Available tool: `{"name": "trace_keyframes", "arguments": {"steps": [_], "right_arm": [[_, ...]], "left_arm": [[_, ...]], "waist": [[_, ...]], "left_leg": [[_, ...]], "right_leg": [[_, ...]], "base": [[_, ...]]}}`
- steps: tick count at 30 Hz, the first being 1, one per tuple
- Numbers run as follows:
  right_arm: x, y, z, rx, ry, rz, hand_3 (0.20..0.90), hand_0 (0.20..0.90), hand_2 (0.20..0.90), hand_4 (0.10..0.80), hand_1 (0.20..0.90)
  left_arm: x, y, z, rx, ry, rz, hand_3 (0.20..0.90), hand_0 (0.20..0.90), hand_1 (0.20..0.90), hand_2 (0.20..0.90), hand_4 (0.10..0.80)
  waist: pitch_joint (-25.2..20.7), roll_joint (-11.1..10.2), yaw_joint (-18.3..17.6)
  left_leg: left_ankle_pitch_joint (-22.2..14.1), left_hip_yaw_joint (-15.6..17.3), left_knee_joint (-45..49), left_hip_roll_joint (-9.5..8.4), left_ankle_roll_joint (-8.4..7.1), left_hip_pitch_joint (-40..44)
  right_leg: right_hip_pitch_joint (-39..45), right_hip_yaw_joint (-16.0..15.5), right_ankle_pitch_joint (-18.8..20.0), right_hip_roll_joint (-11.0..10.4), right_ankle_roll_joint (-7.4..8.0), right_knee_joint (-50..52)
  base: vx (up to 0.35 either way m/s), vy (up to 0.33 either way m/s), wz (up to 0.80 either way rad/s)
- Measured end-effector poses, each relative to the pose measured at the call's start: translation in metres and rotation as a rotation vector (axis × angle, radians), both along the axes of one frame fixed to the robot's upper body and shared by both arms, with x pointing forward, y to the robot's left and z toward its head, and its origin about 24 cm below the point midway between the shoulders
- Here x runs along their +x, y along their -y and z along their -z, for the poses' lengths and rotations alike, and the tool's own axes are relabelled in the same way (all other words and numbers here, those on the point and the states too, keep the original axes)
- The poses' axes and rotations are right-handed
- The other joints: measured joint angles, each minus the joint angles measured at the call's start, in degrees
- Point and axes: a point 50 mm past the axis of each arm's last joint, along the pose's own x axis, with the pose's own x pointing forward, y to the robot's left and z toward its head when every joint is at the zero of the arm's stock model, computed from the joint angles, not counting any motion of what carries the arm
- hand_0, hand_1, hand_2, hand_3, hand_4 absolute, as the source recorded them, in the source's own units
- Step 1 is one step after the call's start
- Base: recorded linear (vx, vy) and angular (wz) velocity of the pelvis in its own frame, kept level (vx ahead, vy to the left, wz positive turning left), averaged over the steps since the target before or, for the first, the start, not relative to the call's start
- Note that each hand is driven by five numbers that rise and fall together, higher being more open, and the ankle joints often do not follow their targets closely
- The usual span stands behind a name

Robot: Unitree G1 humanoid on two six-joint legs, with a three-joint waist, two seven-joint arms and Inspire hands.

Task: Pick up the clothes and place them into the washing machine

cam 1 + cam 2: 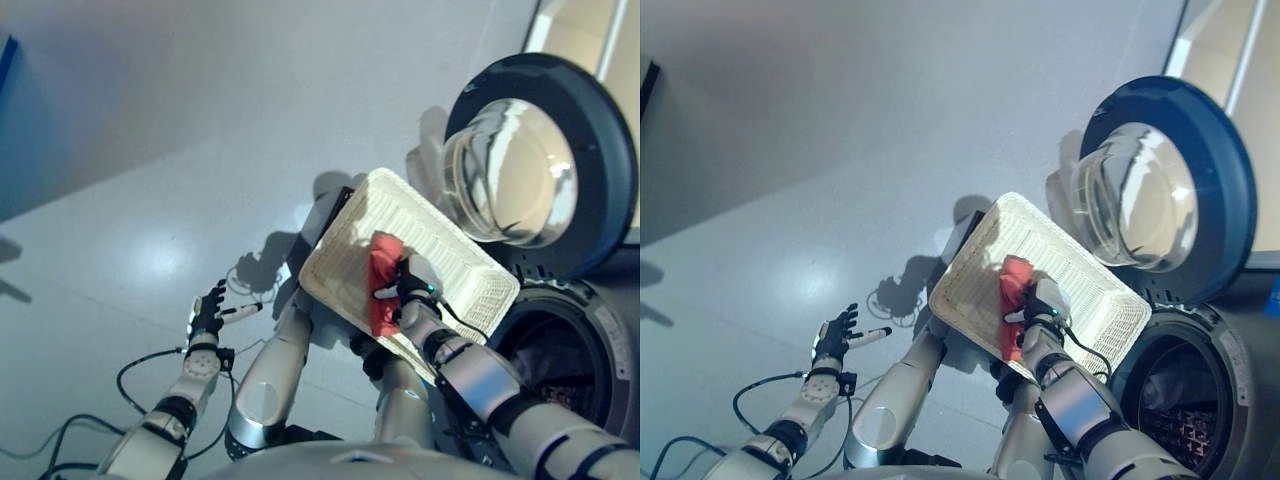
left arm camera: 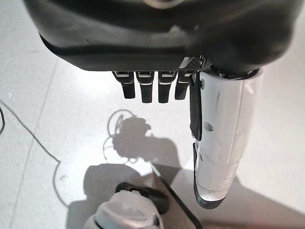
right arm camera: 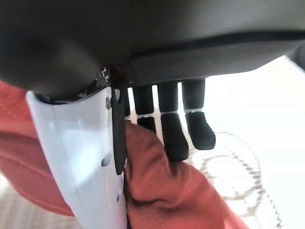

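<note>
Where the white basket (image 1: pixel 440 250) sits beside the washing machine (image 1: pixel 585 340), I see my right hand (image 1: pixel 415 285) inside it, fingers and thumb curled into the red cloth (image 1: pixel 383 280), which lies draped over the basket's floor and near rim. The machine's round door (image 1: pixel 545 160) stands swung open above the drum. My left hand (image 1: pixel 207 315) hangs over the bare floor (image 1: pixel 120 230), fingers relaxed and straight, holding nothing.

1. Legible text, labels, numbers or signs: none in any view.
2. Washing machine (image 1: pixel 590 330), its door (image 1: pixel 540 160), the basket (image 1: pixel 440 240) and the red cloth (image 1: pixel 383 280): no readable marking on them.
</note>
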Motion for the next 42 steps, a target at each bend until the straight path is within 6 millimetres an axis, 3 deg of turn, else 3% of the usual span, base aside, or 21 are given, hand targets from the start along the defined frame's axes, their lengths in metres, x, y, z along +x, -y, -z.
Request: {"name": "trace_keyframes", "arguments": {"steps": [2,7,14,18,21,25,27,29,30,31,32,38,42], "right_arm": [[-0.012,0.013,0.007,0.116,0.024,0.132,0.200,0.200,0.200,0.300,0.200],[-0.012,0.025,0.003,0.367,0.161,0.363,0.200,0.200,0.200,0.300,0.200],[-0.008,0.026,-0.001,0.614,0.301,0.497,0.200,0.200,0.200,0.300,0.200],[-0.015,0.038,-0.001,0.853,0.455,0.754,0.200,0.200,0.200,0.300,0.200],[-0.025,0.045,0.004,0.937,0.519,0.900,0.200,0.200,0.200,0.300,0.200],[-0.025,0.048,0.004,0.998,0.572,0.968,0.200,0.200,0.200,0.300,0.200],[-0.024,0.049,0.002,1.018,0.601,0.992,0.200,0.200,0.200,0.300,0.200],[-0.024,0.057,-0.002,1.012,0.631,1.009,0.200,0.200,0.200,0.300,0.200],[-0.019,0.060,-0.007,1.011,0.654,0.992,0.200,0.200,0.200,0.300,0.200],[-0.015,0.061,-0.011,1.017,0.671,0.982,0.200,0.200,0.200,0.300,0.200],[-0.011,0.063,-0.017,1.021,0.696,0.972,0.200,0.200,0.200,0.300,0.200],[-0.006,0.102,-0.044,0.950,0.822,1.011,0.200,0.200,0.200,0.300,0.200],[0.013,0.115,-0.073,0.946,0.907,0.981,0.200,0.200,0.200,0.300,0.200]], "left_arm": [[-0.006,-0.002,0.003,0.002,-0.018,-0.007,0.900,0.900,0.900,0.900,0.800],[-0.011,-0.007,0.005,0.000,-0.037,-0.023,0.900,0.900,0.900,0.900,0.800],[-0.021,-0.014,0.010,-0.008,-0.073,-0.058,0.900,0.900,0.900,0.900,0.800],[-0.025,-0.009,0.013,-0.045,-0.082,-0.061,0.900,0.900,0.900,0.900,0.800],[-0.031,-0.005,0.018,-0.071,-0.104,-0.065,0.900,0.900,0.900,0.900,0.800],[-0.042,-0.001,0.024,-0.093,-0.135,-0.068,0.900,0.900,0.900,0.900,0.800],[-0.047,0.000,0.026,-0.101,-0.147,-0.066,0.900,0.900,0.900,0.900,0.800],[-0.051,0.005,0.028,-0.118,-0.157,-0.063,0.900,0.900,0.900,0.900,0.800],[-0.053,0.010,0.029,-0.130,-0.161,-0.064,0.900,0.900,0.900,0.900,0.800],[-0.063,0.012,0.034,-0.136,-0.189,-0.066,0.900,0.900,0.900,0.900,0.800],[-0.070,0.014,0.036,-0.143,-0.208,-0.070,0.900,0.900,0.900,0.900,0.800],[-0.066,0.023,0.035,-0.195,-0.179,-0.065,0.900,0.900,0.900,0.900,0.800],[-0.063,0.029,0.035,-0.221,-0.171,-0.052,0.900,0.900,0.900,0.900,0.800]], "waist": [[-1.3,-0.4,-1.2],[-2.0,-0.4,-4.3],[-1.5,0.2,-7.9],[-0.2,1.4,-10.3],[0.2,2.4,-11.0],[0.3,4.2,-11.9],[0.5,4.8,-11.8],[0.2,6.2,-12.2],[-0.3,7.4,-12.6],[-0.7,8.3,-13.1],[-0.9,8.7,-13.5],[-1.9,12.2,-15.0],[-1.6,13.8,-14.9]], "left_leg": [[-0.7,1.6,0.7,0.10,1.04,0.4],[-2.4,4.4,3.8,0.03,3.43,0.9],[-9.0,10.6,13.7,0.82,5.26,2.6],[-10.7,12.2,16.6,0.81,6.23,2.4],[-10.8,13.6,17.2,0.77,6.43,2.3],[-11.2,14.2,15.8,1.00,6.16,2.2],[-11.1,15.8,16.3,1.26,6.23,2.2],[-11.4,16.7,17.7,1.23,5.85,1.9],[-12.8,16.5,20.2,1.11,4.21,1.1],[-15.3,16.3,22.1,1.22,6.06,2.4],[-15.5,17.0,21.5,0.89,6.96,2.4],[-15.8,19.2,21.6,0.95,7.32,0.5],[-15.7,20.8,21.5,1.09,7.15,-0.1]], "right_leg": [[0.1,1.6,0.4,0.1,0.21,-0.4],[0.1,4.6,0.7,0.3,0.03,0.6],[0.9,11.5,0.1,0.8,0.02,4.7],[-0.2,14.1,-0.2,0.8,0.45,6.3],[-1.2,15.6,-0.4,0.6,0.08,7.5],[-2.5,17.2,-0.7,1.0,0.67,6.4],[-4.4,18.1,-3.5,1.6,-3.26,14.6],[-4.1,19.0,-6.9,1.7,-1.31,15.0],[-4.4,19.1,-6.9,1.7,-1.08,13.9],[-5.1,19.8,-6.6,2.1,-0.69,14.1],[-5.7,21.3,-6.2,2.6,-0.10,14.2],[-9.1,23.4,-5.7,2.9,-0.12,15.0],[-11.0,24.9,-4.5,3.3,-1.10,15.0]], "base": [[0.018,0.023,-0.31],[0.000,0.035,-0.27],[0.020,0.051,-0.46],[0.049,0.040,-0.28],[0.048,0.037,-0.25],[0.030,0.066,-0.30],[0.028,0.070,-0.35],[0.023,0.082,-0.20],[0.014,0.085,-0.55],[0.004,0.065,-0.72],[-0.008,0.027,-0.62],[-0.009,0.004,-0.19],[0.000,-0.013,-0.17]]}}
